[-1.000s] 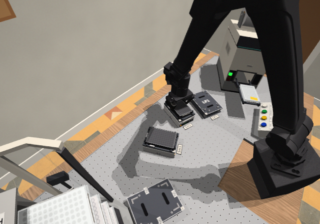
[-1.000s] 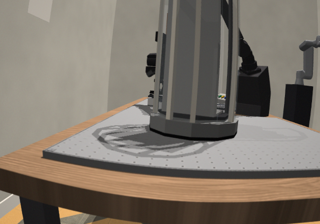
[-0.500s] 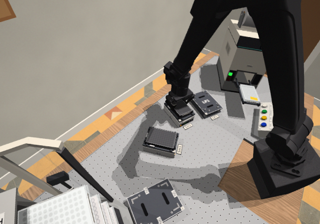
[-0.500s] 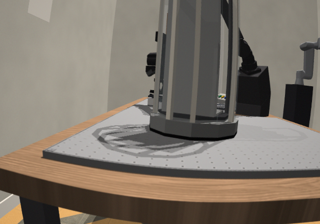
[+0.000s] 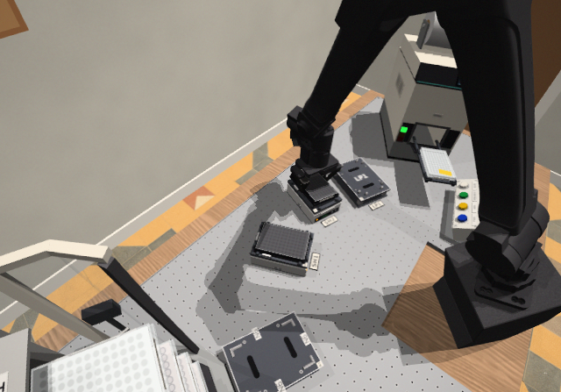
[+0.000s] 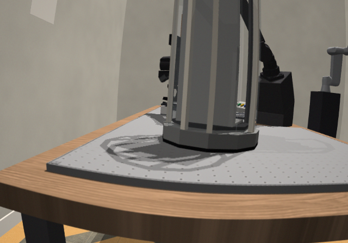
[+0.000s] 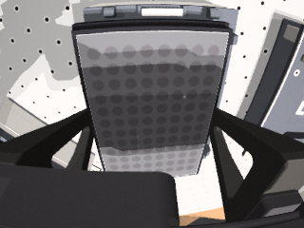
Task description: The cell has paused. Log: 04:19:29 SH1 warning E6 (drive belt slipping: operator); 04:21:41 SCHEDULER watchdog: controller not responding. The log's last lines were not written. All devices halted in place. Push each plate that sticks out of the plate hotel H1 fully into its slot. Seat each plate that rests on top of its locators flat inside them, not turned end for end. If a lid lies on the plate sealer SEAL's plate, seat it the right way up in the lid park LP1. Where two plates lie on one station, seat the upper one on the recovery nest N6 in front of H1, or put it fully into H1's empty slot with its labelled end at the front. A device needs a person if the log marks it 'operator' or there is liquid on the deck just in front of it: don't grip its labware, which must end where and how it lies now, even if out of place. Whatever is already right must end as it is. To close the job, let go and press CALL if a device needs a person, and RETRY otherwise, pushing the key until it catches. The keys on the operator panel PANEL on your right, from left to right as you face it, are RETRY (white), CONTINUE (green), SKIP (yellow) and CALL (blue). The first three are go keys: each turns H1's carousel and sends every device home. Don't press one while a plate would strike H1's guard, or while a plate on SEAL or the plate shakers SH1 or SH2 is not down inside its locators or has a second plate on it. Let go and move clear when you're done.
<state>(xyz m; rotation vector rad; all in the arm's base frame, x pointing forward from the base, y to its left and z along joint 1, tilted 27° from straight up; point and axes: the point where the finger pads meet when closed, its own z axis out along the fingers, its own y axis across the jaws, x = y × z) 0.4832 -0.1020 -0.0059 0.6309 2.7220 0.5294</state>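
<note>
My gripper [image 5: 318, 180] [image 7: 151, 114] is shut on the long sides of a dark, lidded-looking plate [image 5: 323, 192] [image 7: 152, 85] at shaker SH2 [image 5: 299, 202] [image 7: 125, 13]. The plate looks tilted against SH2; the gap beneath is hidden. A dark plate [image 5: 284, 241] lies on SH1 [image 5: 277, 260]; its exact seating cannot be told. A clear-white plate with a yellow label [image 5: 444, 172] is on the tray of SEAL [image 5: 436, 102]. LP1 [image 5: 371, 190] [image 7: 291, 97] and N6 [image 5: 269, 349] hold nothing. PANEL [image 5: 469, 224] shows its white key [image 5: 462, 184] and blue key [image 5: 462, 217].
Hotel H1 [image 6: 209, 141] stands at the far end, with white plates [image 5: 103, 356] in its front at the lower left of the top view. Its guard post [image 5: 152, 303] rises beside them. The arm's base [image 5: 498, 302] is at the right, beside PANEL. LP1 is close beside SH2.
</note>
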